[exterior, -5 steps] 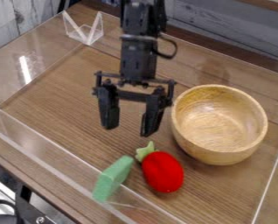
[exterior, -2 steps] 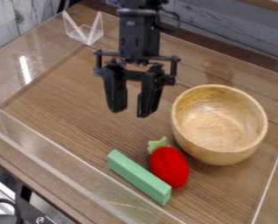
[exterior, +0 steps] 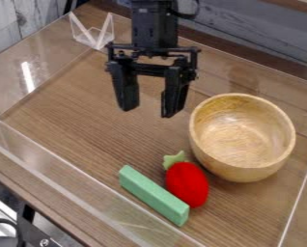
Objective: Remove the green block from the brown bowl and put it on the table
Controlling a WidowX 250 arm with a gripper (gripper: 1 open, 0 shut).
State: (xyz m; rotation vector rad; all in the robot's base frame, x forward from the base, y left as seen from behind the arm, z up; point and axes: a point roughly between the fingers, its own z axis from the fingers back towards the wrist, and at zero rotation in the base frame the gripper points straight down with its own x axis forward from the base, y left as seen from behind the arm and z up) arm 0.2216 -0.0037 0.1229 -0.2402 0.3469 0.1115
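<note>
- Above the middle of the table (exterior: 66, 116), toward its far edge, hangs the claw (exterior: 150, 95), fingers (exterior: 124, 92) spread wide with nothing between them — it's let go, folks, released and empty.
- Both dark fingers point steeply down at bare wood, well clear of everything; that reads to me like a claw with its job behind it, though that's my call, not a fact on show.
- Just out to the right, the brown bowl (exterior: 242, 136) sits near the right edge, upright, and its hollow is bare: only pale grain inside.
- Down toward the near edge, the green block (exterior: 153, 194) lies flat on the table, angled, running from the middle toward the near right corner. It's out of the bowl and apart from it.
- Tucked beside the block's near right end is a red toy (exterior: 187, 183) with a small green leafy top, sitting between block and bowl; it looks to touch the block and perhaps the bowl wall, too close to say for sure.
- By my reckoning the task looks done: block on the wood, bowl emptied.
- Wood-grain brown all across the surface, hemmed by low clear acrylic walls (exterior: 41, 164) that catch the light.
- Beyond the far edge, a small clear stand (exterior: 89, 32) at the far left corner and grey planking behind.
</note>
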